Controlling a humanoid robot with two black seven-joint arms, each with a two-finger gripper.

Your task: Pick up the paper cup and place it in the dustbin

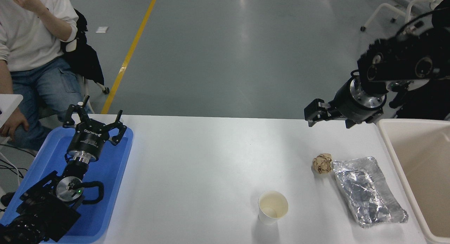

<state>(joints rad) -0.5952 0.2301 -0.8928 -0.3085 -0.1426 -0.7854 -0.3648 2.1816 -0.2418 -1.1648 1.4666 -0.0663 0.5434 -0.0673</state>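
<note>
Your right gripper [311, 114] hung over the table's [211, 166] far right edge, pointing left, well apart from the cup [272, 207]; you could not tell whether its fingers were apart or together. The cup stood upright and empty-handed near the front edge, left of the foil tray [369, 191] and paper ball [322, 163]. The bin [386, 145] sat at the table's right end. Your left gripper [94, 124] was parked over the blue tray [116, 173], fingers spread wide.

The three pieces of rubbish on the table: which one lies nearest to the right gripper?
The crumpled brown paper ball, just below the right gripper. The foil tray is lower right; the paper cup is farthest.
</note>
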